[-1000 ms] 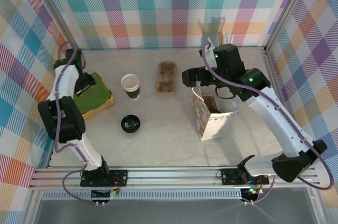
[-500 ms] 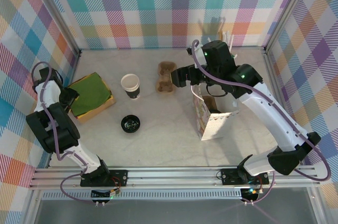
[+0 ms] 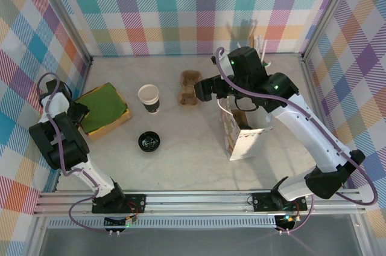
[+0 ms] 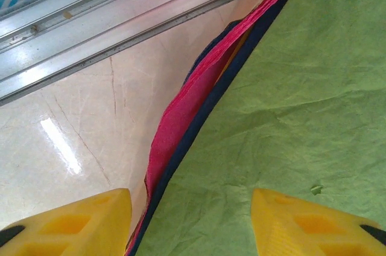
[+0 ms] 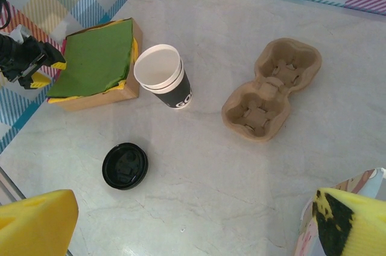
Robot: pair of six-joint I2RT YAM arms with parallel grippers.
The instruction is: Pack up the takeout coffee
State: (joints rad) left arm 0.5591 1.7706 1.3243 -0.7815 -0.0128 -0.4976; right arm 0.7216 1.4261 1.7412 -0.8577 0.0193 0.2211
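The white paper bag [image 3: 244, 140] stands open-mouthed on the desk [image 3: 193, 165], so I'll place everything from it.

The right hand [image 3: 203, 91] hangs in the air just off the bag's far left corner. Its yellow fingers [image 5: 36, 223] are spread as wide as they go, with nothing between them. Below that hand, near the bag on its far left side, lies a moulded pulp cup carrier [image 3: 187, 80] with its wells empty.

Further left of the bag a dark-sided paper cup [image 3: 149, 98] stands upright, white inside, with no lid on it. A loose black lid [image 3: 149, 141] lies flat on the desk, also left of the bag, nearer the arm bases than the cup and apart from it. Whether the takeout coffee is down inside the bag I cannot tell, because the bag's inside is in shadow.

Well away to the bag's left sits a shallow cardboard box [image 3: 123, 117] topped with a green napkin [image 3: 104, 108]. The left hand [image 3: 76, 111] is at the side of that box furthest from the bag. Its fingers [image 4: 66, 223] stand partly apart and grip nothing. They are above the green sheet's edge, where pink sheets [image 4: 181, 129] peek out underneath beside bare desk.
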